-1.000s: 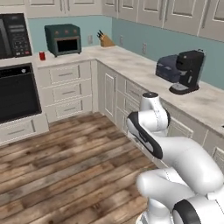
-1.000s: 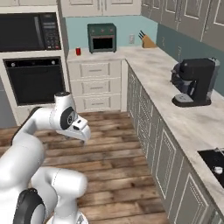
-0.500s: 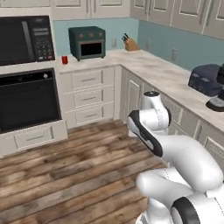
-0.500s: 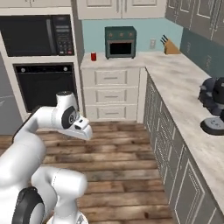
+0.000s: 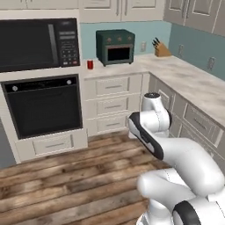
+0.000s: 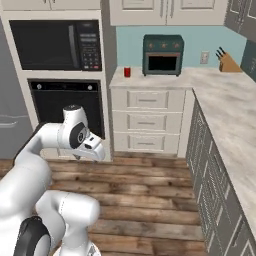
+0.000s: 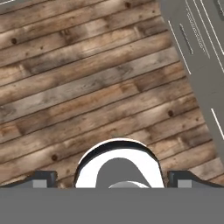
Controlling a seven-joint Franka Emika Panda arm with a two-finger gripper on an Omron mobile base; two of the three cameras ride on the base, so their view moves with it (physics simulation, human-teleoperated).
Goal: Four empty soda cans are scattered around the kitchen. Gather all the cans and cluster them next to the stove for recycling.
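One red soda can [image 5: 90,64] stands upright on the pale counter between the microwave column and the green toaster oven; it is the same soda can [image 6: 127,72] in the right base view. My arm is folded in close to the base, far from that can. In the hand view my gripper [image 7: 113,178] points down at the wood floor, its dark fingertips [image 7: 41,177] wide apart and open with nothing held. The stove is out of view.
A black wall oven [image 5: 44,105] sits under a built-in microwave [image 5: 39,44]. The green toaster oven [image 5: 115,47] and a knife block [image 5: 161,50] stand on the L-shaped counter [image 5: 193,83]. Drawer fronts [image 6: 147,122] line the floor, and a cabinet front [image 7: 197,52] is near the hand.
The whole picture has swung as the base turned left: the coffee maker has left the views, and the oven wall and red can now sit nearer the middle. The gripper stays open.
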